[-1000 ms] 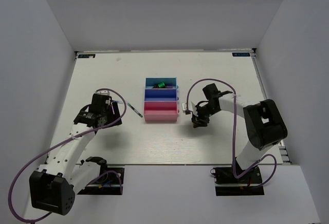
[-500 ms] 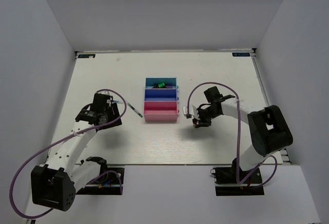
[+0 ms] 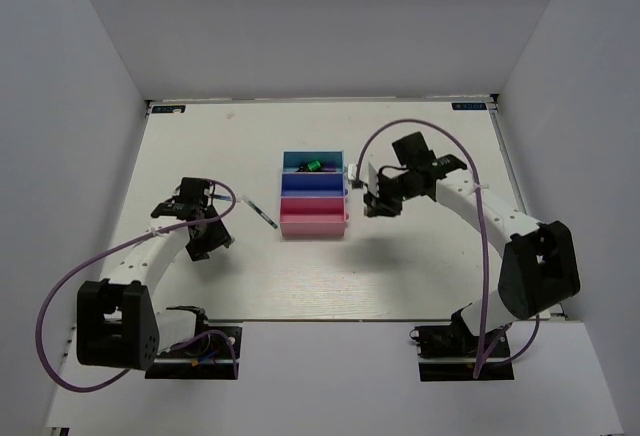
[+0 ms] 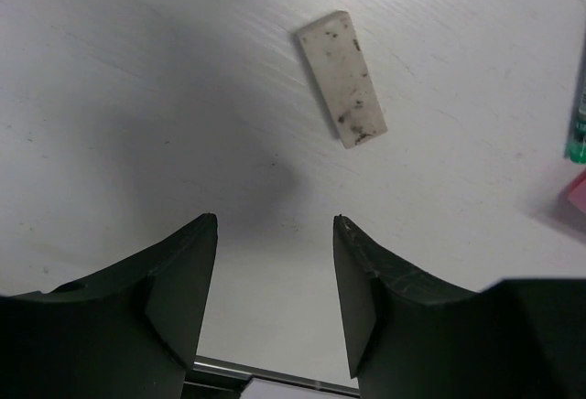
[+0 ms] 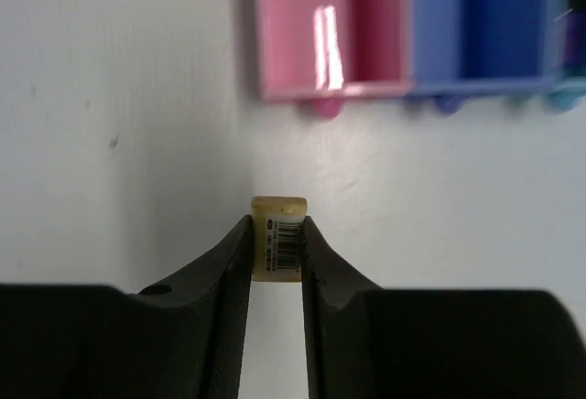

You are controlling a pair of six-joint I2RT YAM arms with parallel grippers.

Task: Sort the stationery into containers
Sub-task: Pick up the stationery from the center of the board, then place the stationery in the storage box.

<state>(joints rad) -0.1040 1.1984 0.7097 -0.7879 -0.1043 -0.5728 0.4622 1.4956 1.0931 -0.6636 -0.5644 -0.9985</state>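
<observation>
The three joined trays stand mid-table: teal (image 3: 335, 160) farthest, blue (image 3: 313, 184), pink (image 3: 313, 218) nearest. A small green piece (image 3: 313, 165) lies in the teal tray beside a dark item. My right gripper (image 3: 370, 202) is shut on the tan cube (image 5: 279, 232), which bears a barcode, above the table just right of the pink tray (image 5: 275, 33). The thin bluish pen (image 3: 262, 214) lies left of the pink tray. My left gripper (image 4: 275, 271) is open and empty, left of the pen (image 4: 577, 115). The yellow-capped and purple-capped markers are not visible.
A flat white speckled block (image 4: 341, 79) lies on the table just ahead of my left gripper. In the right wrist view the blue tray (image 5: 476, 24) sits next to the pink one. White walls enclose the table on three sides.
My right gripper has lifted and moved away from the near edge with the tan cube, to beside the trays' right side. My left arm has turned and come down a little.
</observation>
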